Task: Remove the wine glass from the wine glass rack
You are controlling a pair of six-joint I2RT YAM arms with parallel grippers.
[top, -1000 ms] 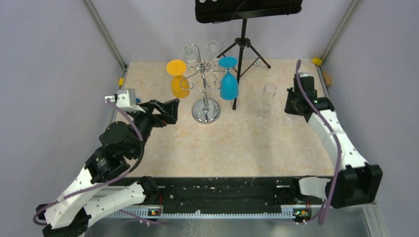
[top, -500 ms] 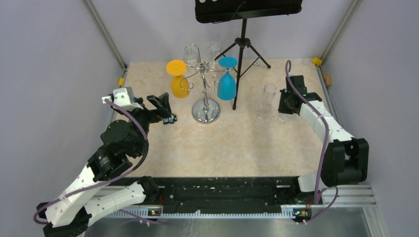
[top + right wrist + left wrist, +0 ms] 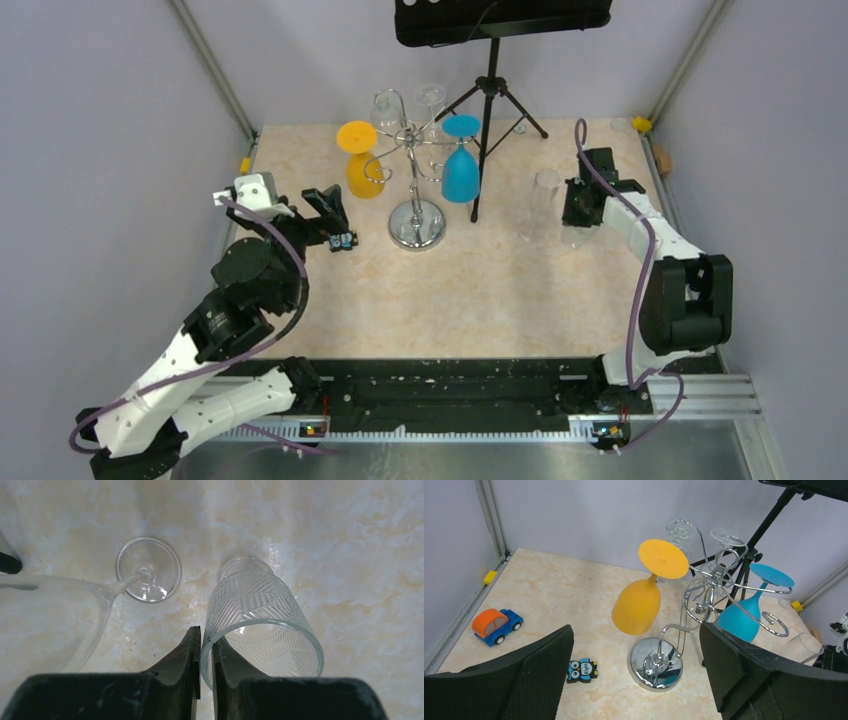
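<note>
Ahead of the spread left end effector, the wine glass rack stands on the desk; orange wine glass and blue wine glass hang inverted. Right end effector pinches the ribbed tumbler by its rim.

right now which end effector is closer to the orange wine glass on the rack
Left. The left end effector is open, just left of the orange wine glass. The right end effector is across the table, shut on the rim of a clear tumbler.
</note>
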